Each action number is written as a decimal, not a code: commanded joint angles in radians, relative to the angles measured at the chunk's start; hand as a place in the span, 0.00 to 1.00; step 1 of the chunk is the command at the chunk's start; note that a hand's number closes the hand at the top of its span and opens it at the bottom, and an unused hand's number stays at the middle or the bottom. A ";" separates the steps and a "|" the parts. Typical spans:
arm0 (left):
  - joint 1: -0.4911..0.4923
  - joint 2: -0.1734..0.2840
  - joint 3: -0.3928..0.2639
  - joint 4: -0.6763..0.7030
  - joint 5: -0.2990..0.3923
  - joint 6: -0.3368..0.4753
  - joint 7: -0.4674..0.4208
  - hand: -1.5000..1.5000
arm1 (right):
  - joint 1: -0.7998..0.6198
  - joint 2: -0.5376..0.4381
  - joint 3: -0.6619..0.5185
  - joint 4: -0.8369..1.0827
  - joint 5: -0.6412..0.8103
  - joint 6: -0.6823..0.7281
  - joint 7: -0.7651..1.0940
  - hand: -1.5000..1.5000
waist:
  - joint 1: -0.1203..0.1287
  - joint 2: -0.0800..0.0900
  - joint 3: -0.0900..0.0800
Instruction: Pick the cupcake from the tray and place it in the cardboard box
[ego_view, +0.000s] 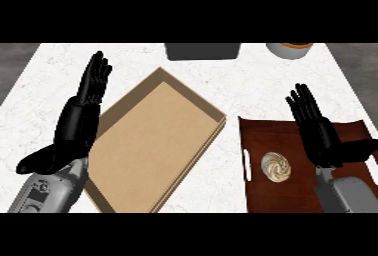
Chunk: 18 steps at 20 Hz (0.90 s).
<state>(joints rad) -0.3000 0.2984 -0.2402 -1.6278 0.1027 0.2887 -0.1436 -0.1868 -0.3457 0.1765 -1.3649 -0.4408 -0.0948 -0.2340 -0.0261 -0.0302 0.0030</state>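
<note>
On the bench (244, 75) there is one cardboard box (151, 145), one dark brown tray (295, 170) and one cupcake (276, 167). At the far edge stand one dark grey container (202, 51) and one pale round pot (290, 50). Two black hands show: the left hand (77, 117) and the right hand (319, 132).

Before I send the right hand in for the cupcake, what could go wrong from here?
1. The cupcake sits close beside the open right hand, so a sideways approach might knock it over instead of gripping it.
2. The box has raised walls; a low carry could catch its near rim.
3. The open left hand lies along the box's left edge and might nudge it.
</note>
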 joint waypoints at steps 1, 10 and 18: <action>0.063 0.023 -0.008 0.005 -0.060 0.010 0.025 0.50 | 0.031 -0.032 -0.024 -0.038 -0.012 0.054 0.006 0.00 | 0.024 0.028 -0.003; 0.224 0.219 0.133 0.248 -0.100 0.049 0.206 0.50 | 0.119 -0.378 0.157 0.007 0.460 0.162 -0.220 0.00 | 0.043 0.040 0.000; 0.202 0.275 0.177 0.280 -0.087 -0.030 0.232 0.50 | 0.118 -0.327 0.027 0.396 0.323 0.441 -0.823 0.00 | 0.039 0.034 0.000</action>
<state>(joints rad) -0.1072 0.5422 -0.0818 -1.3528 0.0162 0.2887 0.0726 -0.0434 -0.6214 0.2352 -1.1034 -0.1547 0.2503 -0.8440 0.0102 0.0055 0.0029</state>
